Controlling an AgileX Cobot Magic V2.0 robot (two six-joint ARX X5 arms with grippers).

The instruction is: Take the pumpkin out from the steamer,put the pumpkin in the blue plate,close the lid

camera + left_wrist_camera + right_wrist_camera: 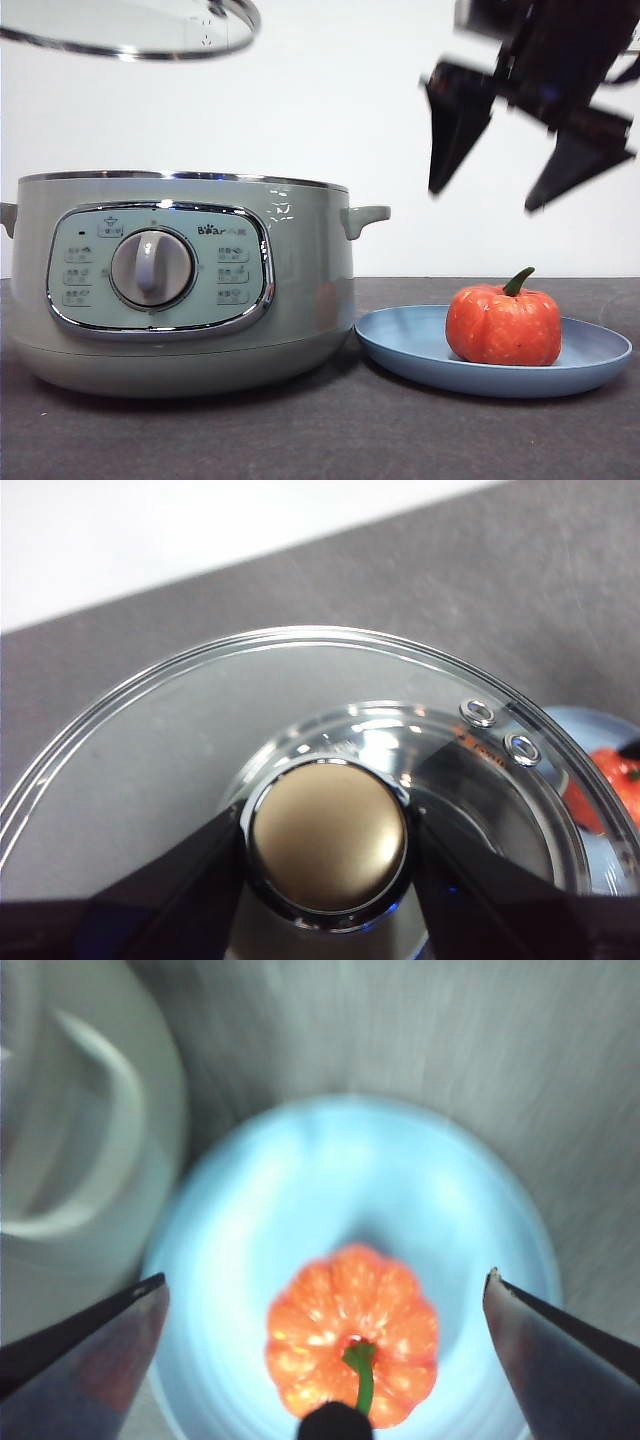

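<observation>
**Pumpkin plated, lid yet to go on**

The small orange-red toy pumpkin point(503, 325) with its curved green stem sits upright in the wide, shallow, matte light-blue plate point(410, 345), toward the middle of it. We judge the first two steps done; what is left is closing the pot.

The right hand point(530, 150) hangs above the plate, clear of the pumpkin, its two black jaws spread wide and gripping nothing. In its wrist view the pumpkin point(352, 1335) shows between the parted jaws, on the plate point(330, 1190).

The domed glass lid point(130, 25) with its chrome rim is held high above the large round sage-green steamer point(300, 290), off toward one side of the pot. The left hand point(328, 845) has its jaws closed on the lid's round knob point(328, 835), one on each side.

Next, we think the left hand must centre the lid over the chrome rim, lower it level and let go. The plate stands just beside the steamer on the dark grey desk point(320, 440). Nothing we see blocks the way down; the right hand is well apart.
</observation>
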